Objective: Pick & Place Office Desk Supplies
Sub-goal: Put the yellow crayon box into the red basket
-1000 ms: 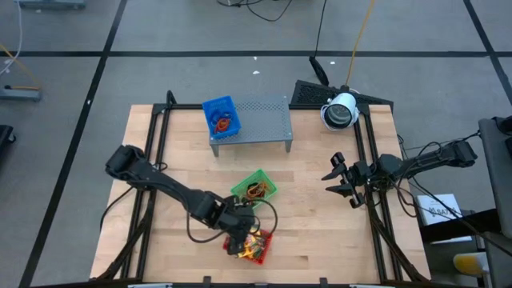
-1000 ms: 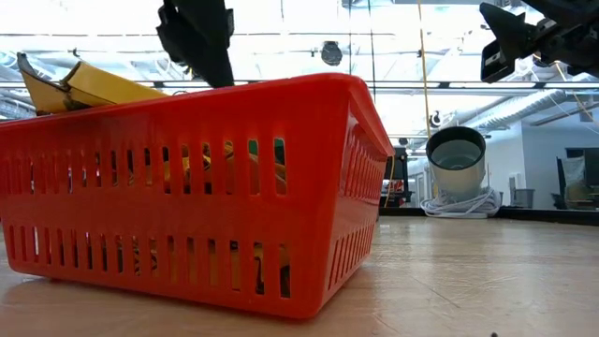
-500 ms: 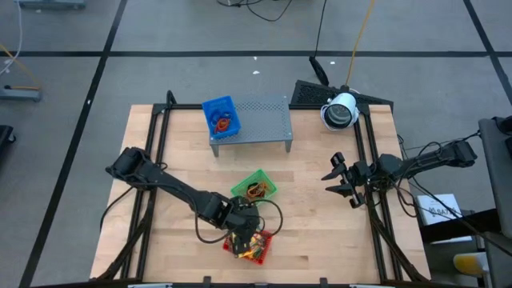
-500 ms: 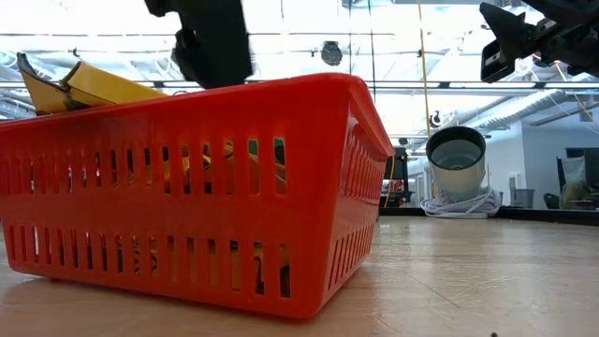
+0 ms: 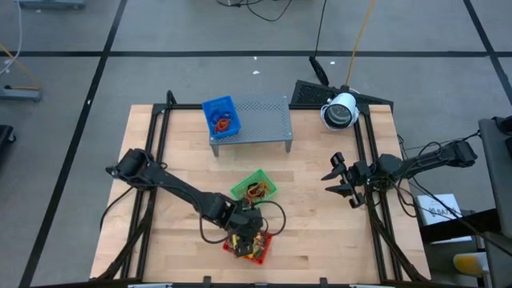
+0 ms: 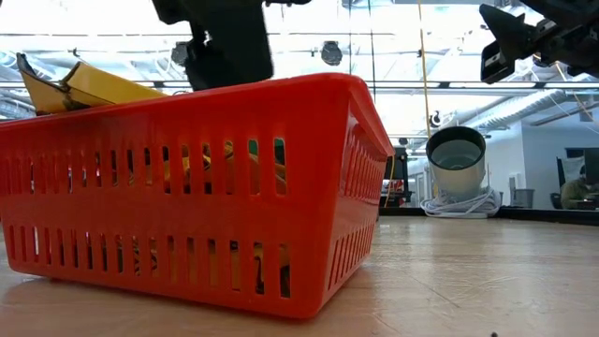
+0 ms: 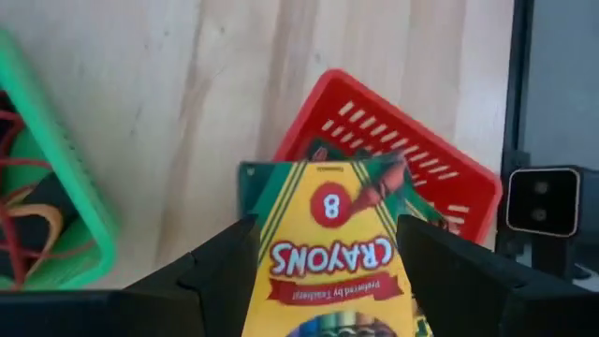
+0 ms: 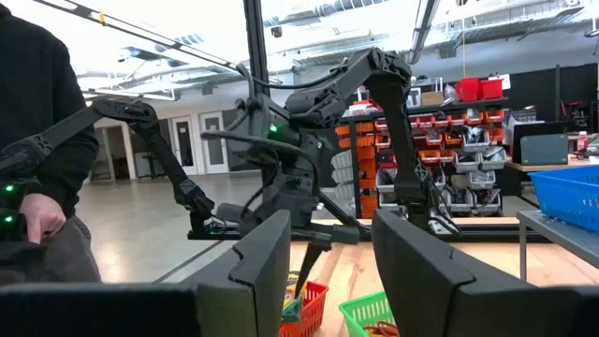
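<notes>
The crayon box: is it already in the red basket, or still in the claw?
Already in the red basket. The crayon box sits below the left claw fingers, in the red basket.

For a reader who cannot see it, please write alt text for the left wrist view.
A yellow crayon box printed "CRAYONS" sits below the left arm's two dark jaws, in a red mesh tray on the wooden table. A green mesh tray with rubber bands lies to one side.
</notes>
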`<state>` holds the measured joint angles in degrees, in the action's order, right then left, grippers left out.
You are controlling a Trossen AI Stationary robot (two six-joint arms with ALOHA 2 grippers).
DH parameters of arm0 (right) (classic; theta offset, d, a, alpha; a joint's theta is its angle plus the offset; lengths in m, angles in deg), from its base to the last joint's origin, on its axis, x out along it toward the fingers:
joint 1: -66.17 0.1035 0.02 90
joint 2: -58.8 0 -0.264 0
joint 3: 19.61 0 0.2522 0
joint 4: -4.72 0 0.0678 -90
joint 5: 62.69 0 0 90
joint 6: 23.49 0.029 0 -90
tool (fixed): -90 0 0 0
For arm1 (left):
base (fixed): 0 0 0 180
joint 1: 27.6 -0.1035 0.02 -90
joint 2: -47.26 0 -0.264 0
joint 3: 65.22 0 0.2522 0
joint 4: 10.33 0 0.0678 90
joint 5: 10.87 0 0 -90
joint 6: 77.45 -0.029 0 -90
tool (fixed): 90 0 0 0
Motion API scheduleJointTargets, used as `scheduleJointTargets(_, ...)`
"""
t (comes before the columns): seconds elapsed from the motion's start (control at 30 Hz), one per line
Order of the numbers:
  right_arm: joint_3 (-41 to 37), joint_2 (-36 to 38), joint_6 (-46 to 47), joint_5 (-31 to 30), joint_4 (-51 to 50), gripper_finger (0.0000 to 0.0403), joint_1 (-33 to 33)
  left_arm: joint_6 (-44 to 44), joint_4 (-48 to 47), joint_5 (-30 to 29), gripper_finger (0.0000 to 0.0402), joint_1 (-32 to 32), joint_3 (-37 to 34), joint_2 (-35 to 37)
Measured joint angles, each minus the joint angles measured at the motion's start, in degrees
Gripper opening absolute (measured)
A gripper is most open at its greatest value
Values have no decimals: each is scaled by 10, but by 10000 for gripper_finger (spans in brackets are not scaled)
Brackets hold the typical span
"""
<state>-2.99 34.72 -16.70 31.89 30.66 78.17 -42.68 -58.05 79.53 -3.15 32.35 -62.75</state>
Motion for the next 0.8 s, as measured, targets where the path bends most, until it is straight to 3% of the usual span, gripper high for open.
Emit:
scheduleJointTargets(0.23,0,0,0,0,-1,141,0,2,11,31,262,0,0,-10)
scheduleJointTargets(0.8,0,0,0,0,-1,141,0,-10,29,41,262,9,-1,-28)
